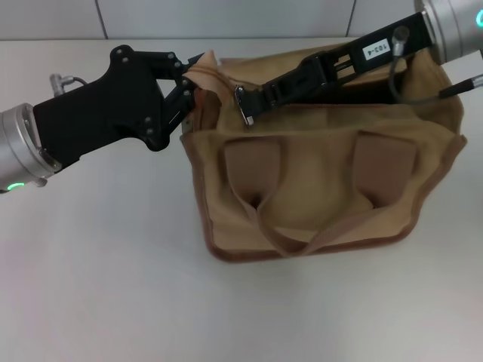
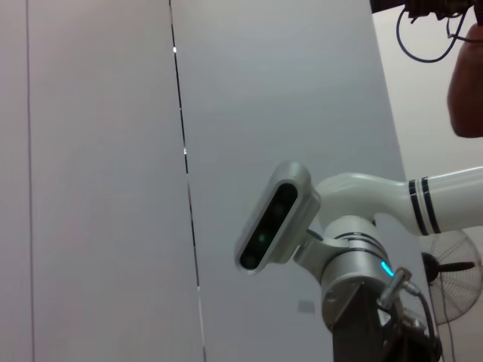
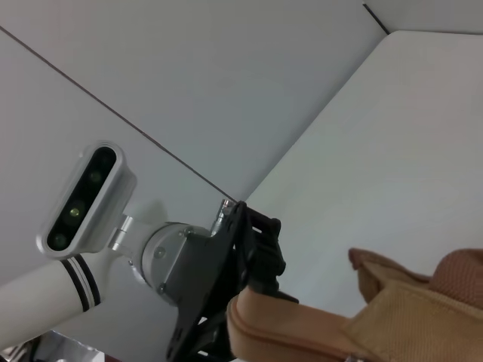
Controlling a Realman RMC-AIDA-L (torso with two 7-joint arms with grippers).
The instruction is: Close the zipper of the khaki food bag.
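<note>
The khaki food bag (image 1: 317, 211) stands on the white table, handle side toward me. Its top is open for most of its length. The zipper's silver slider with its pull tab (image 1: 242, 104) sits near the bag's left end. My right gripper (image 1: 253, 98) reaches in from the upper right along the top opening and is part open at the slider. My left gripper (image 1: 190, 81) comes from the left and is shut on the bag's upper left corner. The right wrist view shows the left gripper (image 3: 253, 290) pinching that tan corner (image 3: 392, 320).
The white table (image 1: 113, 286) spreads to the left of and in front of the bag. A grey wall panel runs along the table's far edge (image 1: 226, 19). The left wrist view shows mostly the wall and my own right arm (image 2: 275, 215).
</note>
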